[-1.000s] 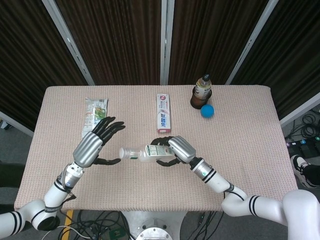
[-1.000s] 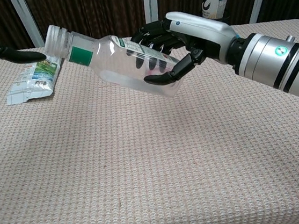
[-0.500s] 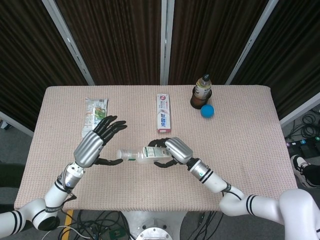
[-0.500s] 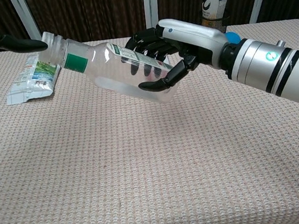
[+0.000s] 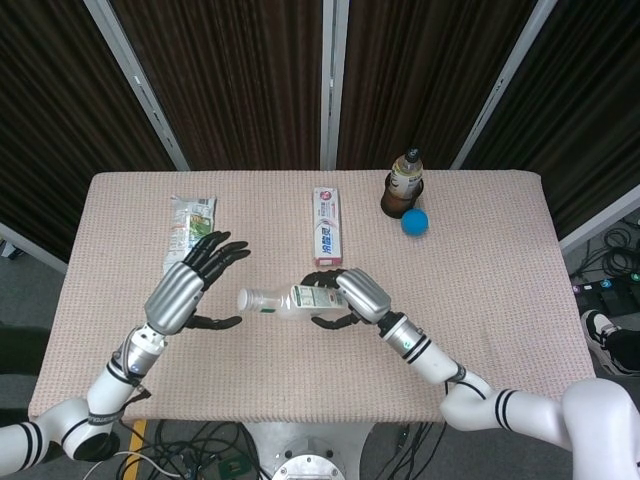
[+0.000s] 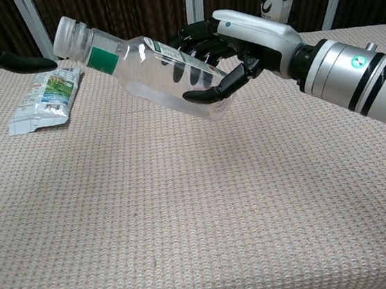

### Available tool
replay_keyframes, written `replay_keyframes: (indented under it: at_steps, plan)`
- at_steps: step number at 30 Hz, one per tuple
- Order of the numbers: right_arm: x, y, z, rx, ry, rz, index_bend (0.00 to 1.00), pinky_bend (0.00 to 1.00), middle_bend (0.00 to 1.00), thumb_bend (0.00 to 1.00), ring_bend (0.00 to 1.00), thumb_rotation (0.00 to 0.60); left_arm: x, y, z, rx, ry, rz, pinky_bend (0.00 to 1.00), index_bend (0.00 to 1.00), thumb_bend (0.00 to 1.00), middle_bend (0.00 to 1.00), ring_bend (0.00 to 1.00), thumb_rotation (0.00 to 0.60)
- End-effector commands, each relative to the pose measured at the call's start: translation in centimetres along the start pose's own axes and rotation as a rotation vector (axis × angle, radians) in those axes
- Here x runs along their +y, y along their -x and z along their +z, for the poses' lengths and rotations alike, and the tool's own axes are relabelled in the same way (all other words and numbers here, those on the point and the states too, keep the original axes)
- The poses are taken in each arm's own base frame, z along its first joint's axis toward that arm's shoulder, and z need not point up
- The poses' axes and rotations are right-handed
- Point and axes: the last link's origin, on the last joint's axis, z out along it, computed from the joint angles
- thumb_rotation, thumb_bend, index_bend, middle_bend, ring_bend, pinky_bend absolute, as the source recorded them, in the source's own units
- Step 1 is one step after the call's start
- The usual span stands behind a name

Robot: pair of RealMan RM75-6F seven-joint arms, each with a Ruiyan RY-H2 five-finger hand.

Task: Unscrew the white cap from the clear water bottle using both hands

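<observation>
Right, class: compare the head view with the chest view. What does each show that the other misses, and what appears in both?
Only the head view shows the whole left hand, open beside the white cap, the toothpaste box and the blue ball.

Only the chest view shows the clear water bottle held well above the table, cap end tilted up.

Both show the right hand gripping the bottle, the snack packet and the tea bottle.

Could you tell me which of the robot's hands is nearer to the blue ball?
Right. The right hand holds the clear water bottle nearer the table's middle, closer to the blue ball; the left hand is open, farther left.
</observation>
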Motion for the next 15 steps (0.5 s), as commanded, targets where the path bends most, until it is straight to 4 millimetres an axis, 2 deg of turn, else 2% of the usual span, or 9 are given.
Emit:
replay_keyframes:
  at_steps: [1,15]
  plan:
    - [-0.06,0.19,-0.08,-0.01,0.0,-0.002,0.7,0.49,0.6,0.68,0.47,0.6,0.03,0.03,0.12,0.001,0.002,-0.001,0.02,0.14,0.0,0.11,0.0,0.6]
    - [0.13,1.08,0.33,-0.041,0.01,-0.009,0.7,0.5,0.6,0.68,0.47,0.6,0.75,-0.24,0.41,0.015,0.027,-0.01,0.02,0.15,0.0,0.11,0.0,0.6]
